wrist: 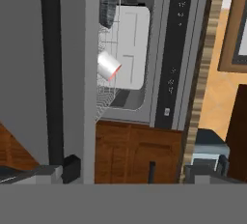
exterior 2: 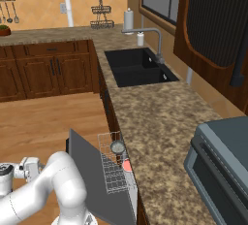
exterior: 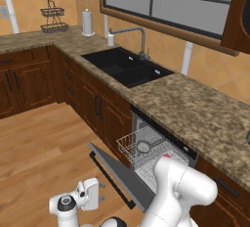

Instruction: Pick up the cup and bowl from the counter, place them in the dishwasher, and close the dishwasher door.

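Black sink (exterior: 128, 66) as landmark: grey faucet (exterior: 133, 31) rising just behind it, white paper-towel roll (exterior: 88, 23) and wire rack (exterior: 53, 17) farther along past it, grey toaster oven (exterior 2: 224, 161) well apart on the opposite side.

No readable text, small white marks on dishwasher (wrist: 144, 49) control strip (wrist: 176, 49), too small to read

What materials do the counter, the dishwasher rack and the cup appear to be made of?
The counter looks like polished granite: brown with speckles. The rack seems white coated wire, a thin open grid. The cup appears glazed ceramic or plastic, smooth white with a reddish inside; the render leaves that open.
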### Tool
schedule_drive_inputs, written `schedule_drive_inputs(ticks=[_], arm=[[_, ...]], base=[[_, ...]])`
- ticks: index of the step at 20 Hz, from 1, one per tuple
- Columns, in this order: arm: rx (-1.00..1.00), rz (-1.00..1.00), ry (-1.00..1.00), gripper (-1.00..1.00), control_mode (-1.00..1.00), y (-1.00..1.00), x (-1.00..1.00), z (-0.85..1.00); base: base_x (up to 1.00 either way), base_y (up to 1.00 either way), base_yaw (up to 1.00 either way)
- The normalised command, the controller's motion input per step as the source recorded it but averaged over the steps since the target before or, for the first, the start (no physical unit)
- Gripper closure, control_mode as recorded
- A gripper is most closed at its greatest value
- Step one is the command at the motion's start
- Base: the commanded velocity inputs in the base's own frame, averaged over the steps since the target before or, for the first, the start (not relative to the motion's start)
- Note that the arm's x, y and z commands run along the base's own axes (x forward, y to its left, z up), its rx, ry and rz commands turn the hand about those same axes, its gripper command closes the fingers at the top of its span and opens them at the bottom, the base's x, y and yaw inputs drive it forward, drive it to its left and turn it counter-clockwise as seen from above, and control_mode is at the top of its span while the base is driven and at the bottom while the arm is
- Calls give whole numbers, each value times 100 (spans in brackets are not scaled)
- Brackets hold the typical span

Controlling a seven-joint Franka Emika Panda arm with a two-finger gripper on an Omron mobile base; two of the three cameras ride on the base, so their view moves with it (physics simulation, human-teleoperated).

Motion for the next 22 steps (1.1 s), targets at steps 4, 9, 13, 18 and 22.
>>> schedule_drive_inputs(ticks=[4, 9, 13, 18, 22], arm=[[4, 20, 0, -100, -100, 0, 55, -67], [1, 11, 0, -100, -100, 0, 60, -78], [0, 1, 5, -100, -100, 3, 59, -82], [-6, -1, 1, -100, -100, 1, 57, -74], [-15, -5, 0, -100, -100, -2, 56, -63]], base=[[0, 0, 0], [0, 0, 0], [0, 0, 0], [0, 0, 0], [0, 0, 0]])
